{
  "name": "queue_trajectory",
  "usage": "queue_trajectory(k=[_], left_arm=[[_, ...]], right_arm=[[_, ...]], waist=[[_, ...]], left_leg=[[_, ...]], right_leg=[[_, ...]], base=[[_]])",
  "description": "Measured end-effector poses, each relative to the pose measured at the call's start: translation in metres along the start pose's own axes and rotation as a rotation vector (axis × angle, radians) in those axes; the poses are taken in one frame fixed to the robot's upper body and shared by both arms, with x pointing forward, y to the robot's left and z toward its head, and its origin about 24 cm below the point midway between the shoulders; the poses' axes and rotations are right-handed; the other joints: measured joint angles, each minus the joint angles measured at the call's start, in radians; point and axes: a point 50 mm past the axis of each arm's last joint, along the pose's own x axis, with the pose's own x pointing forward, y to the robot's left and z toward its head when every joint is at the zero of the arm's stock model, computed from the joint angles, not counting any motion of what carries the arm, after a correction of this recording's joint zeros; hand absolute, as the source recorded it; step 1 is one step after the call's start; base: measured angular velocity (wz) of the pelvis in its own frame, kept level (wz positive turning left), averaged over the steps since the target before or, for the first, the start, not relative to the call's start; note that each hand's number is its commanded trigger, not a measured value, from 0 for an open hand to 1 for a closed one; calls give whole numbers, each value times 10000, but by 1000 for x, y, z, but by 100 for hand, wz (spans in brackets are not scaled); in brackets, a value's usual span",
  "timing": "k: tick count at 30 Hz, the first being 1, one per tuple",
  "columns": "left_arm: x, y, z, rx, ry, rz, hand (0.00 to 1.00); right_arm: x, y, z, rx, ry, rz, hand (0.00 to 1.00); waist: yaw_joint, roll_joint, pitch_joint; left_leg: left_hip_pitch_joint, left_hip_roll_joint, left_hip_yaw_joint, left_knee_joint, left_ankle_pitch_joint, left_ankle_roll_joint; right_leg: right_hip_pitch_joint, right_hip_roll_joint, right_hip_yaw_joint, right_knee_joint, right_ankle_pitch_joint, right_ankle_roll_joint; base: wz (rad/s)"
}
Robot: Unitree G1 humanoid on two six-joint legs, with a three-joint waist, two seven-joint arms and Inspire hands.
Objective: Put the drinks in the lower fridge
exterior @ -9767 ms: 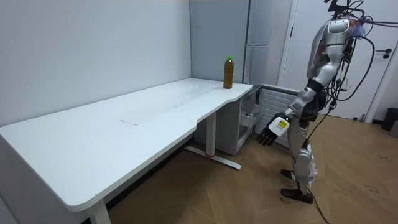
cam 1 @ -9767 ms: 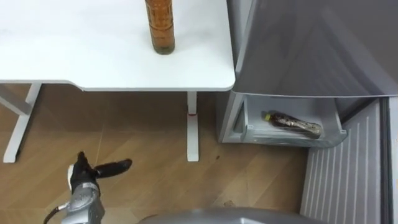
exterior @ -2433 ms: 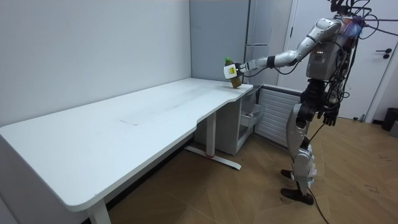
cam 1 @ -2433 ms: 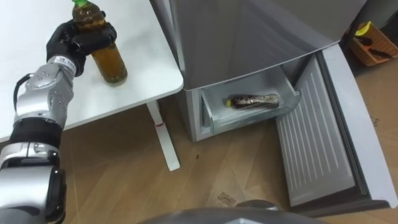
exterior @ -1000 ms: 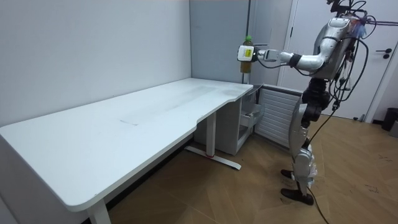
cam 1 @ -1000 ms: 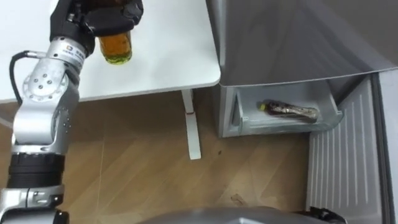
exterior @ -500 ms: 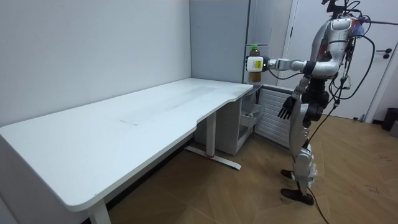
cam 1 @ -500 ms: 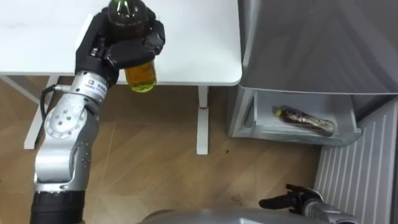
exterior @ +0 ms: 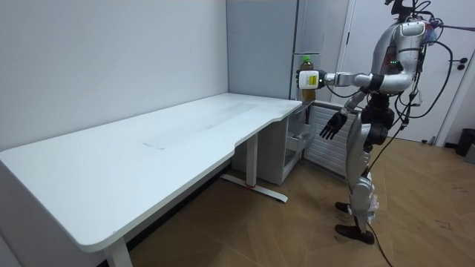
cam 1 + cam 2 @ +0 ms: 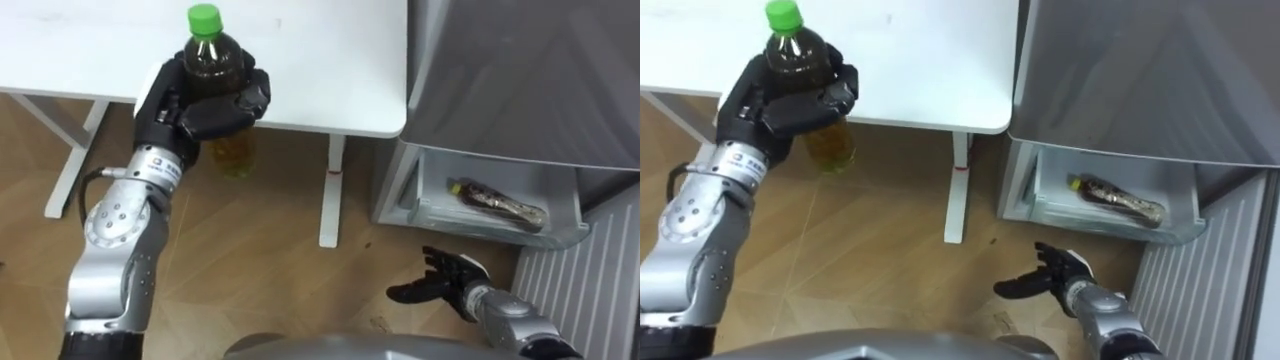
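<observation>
Amber bottle point(image 10: 212, 60) now off smooth table point(image 10: 320, 50)

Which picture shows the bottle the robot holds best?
The left eye view: the bottle is close, its green cap and amber drink plain, the left hand curled round its middle. The right eye view shows much the same; the room view shows it small, far off.

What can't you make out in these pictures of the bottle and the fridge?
Held bottle: its middle is covered by the left hand, both eye views.
Drawer: its back lies under the fridge front, eye views.
Lying bottle: too small to tell the drink.
Top of the fridge: cut off by the eye views' upper edge.
</observation>
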Motion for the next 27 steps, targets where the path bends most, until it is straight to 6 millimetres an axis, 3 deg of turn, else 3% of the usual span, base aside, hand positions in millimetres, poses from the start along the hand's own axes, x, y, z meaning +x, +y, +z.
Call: queue_trajectory(k=[4, 11, 14, 20, 27], left_arm=[[1, -2, -14, -139, 586, -54, 100], [3, -23, -23, -676, 860, -1037, 100], [2, -26, -27, -724, 1007, -1349, 100], [1, -30, -48, -952, 1835, -1489, 100], [1, -39, -51, -1053, 1892, -1760, 100]], right_arm=[[0, 11, 14, -432, -599, 930, 0], [-9, 32, 58, -1305, -2516, 2808, 0], [-14, 37, 64, -1461, -2828, 3415, 0], [-21, 44, 78, -1830, -3494, 4207, 0], [-28, 62, 89, -2257, -4011, 5481, 0]], waist=[[1, -4, 8], [-10, -121, 95], [1, -207, 147], [-24, -236, 157], [-41, -239, 161]], left_leg=[[57, 10, 20, -9, 0, 0], [66, -15, 18, -3, 9, 19], [66, -16, 22, -5, 12, 26], [50, -20, 42, -16, 9, 30], [-2, 21, 266, -60, 4, 36]], right_leg=[[49, 3, 9, 17, 1, 0], [-29, -26, 56, 171, -4, 7], [-33, -24, 65, 179, -7, 11], [-63, -20, 100, 164, -10, 16], [-92, -20, 125, 167, -12, 20]], base=[[0], [-1], [0], [-1], [-2]])
